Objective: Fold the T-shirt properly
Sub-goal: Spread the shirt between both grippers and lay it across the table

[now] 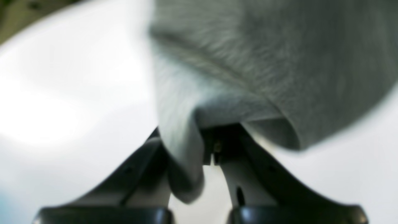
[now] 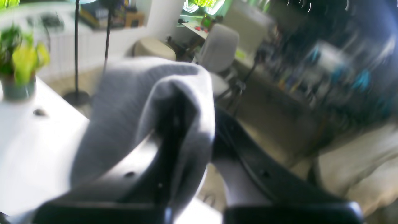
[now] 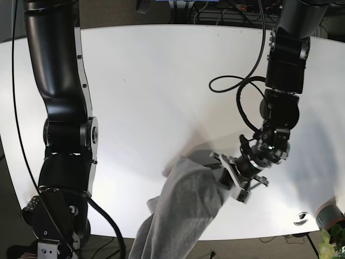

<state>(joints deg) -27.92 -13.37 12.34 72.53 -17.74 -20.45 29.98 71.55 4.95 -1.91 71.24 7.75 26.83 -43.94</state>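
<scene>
I have the grey T-shirt (image 3: 180,213) pinched in both grippers, and it is far from folded. In the base view it is held up in a long bunched drape between them, over the near part of the white desk (image 3: 161,81) and out of the bottom of the frame, clear of the surface.

My left gripper (image 1: 214,146) is clenched on a fold of the cloth: in its wrist view the fabric wraps over and between the black fingers (image 1: 146,174), gathered into a thick roll at the pinch. In the base view this gripper sits low over the desk at the lower end of the drape, which I judge is what keeps that end up off the desk.

My right gripper (image 2: 192,137) also grasps the T-shirt; its wrist view shows the cloth draped over one finger and tucked down between the two. That camera looks out across the room, at a plant (image 2: 17,65) by the desk corner and a chair (image 2: 217,49) beyond, so I take this gripper to be raised and tilted. I cannot find it in the base view.

Before any fold I judge the T-shirt must be lowered onto the desk and spread flat, since a bunched, hanging cloth gives no straight edge to fold along.
</scene>
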